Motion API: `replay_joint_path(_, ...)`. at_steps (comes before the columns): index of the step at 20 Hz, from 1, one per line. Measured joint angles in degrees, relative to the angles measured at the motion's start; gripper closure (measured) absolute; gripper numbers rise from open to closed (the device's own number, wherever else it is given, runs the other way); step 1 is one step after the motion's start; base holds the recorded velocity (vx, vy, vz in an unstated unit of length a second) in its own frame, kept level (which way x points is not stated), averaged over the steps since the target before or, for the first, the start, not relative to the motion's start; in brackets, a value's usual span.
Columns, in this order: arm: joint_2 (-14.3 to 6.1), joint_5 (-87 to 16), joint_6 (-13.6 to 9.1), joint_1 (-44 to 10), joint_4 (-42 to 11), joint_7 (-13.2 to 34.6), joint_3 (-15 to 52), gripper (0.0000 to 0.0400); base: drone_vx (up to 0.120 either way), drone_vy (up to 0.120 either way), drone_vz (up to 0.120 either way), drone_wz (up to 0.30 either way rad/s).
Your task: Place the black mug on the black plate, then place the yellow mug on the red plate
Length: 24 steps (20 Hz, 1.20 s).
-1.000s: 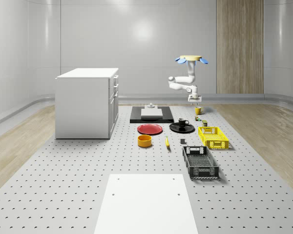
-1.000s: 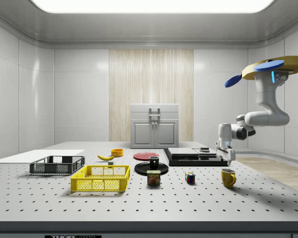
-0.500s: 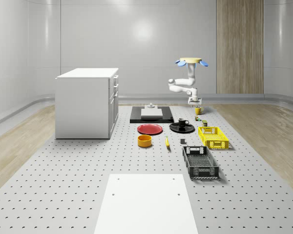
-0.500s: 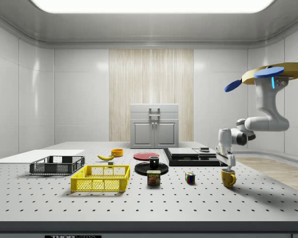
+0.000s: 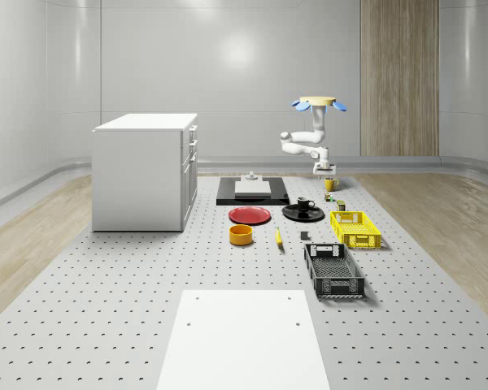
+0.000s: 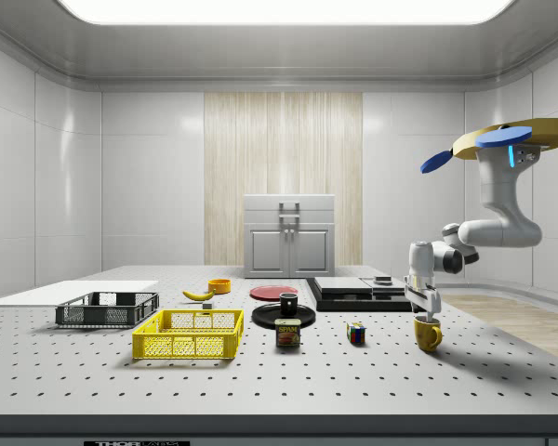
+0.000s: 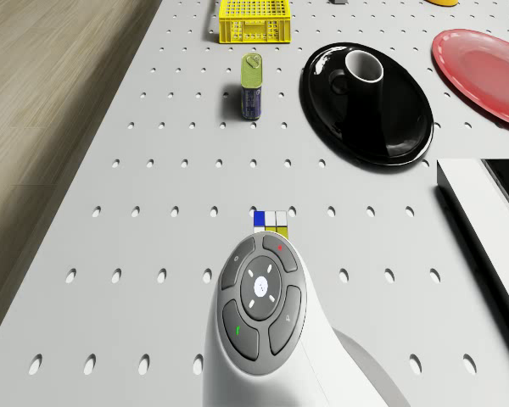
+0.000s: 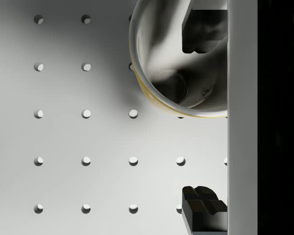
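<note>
The yellow mug (image 6: 428,334) stands on the table at the side view's right, also seen as yellow mug (image 5: 329,184) and from above as yellow mug (image 8: 172,68). My gripper (image 6: 429,312) hangs just over it, open. In the wrist view the gripper (image 8: 204,117) has one fingertip (image 8: 202,29) over the mug's inside and the other outside its wall. The black mug (image 5: 306,203) stands upright on the black plate (image 5: 293,214). Beside it lies the bare red plate (image 5: 250,215). The drone (image 5: 319,102) hovers high above the yellow mug.
A black slab (image 5: 253,190) with a white edge lies close beside the yellow mug. A tin can (image 7: 252,85) and a colour cube (image 7: 271,219) stand nearby. Yellow crate (image 5: 355,228), black crate (image 5: 333,270), yellow bowl (image 5: 241,235), banana (image 5: 278,237) and white cabinet (image 5: 145,171) lie farther off.
The drone and arm have sunk a little, bringing the gripper down from above the yellow mug to its rim. The mugs and plates have not moved.
</note>
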Motion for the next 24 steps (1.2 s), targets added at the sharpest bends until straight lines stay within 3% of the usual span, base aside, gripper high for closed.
replay_joint_path(12,0.05,-0.70,0.26,-0.10,0.27,-0.05,-0.73,0.0000,0.000,0.000,0.000,0.000)
replay_joint_path(24,1.48,-0.97,-0.08,-3.12,2.68,0.80,-0.64,0.0000,0.000,0.000,0.000,0.000)
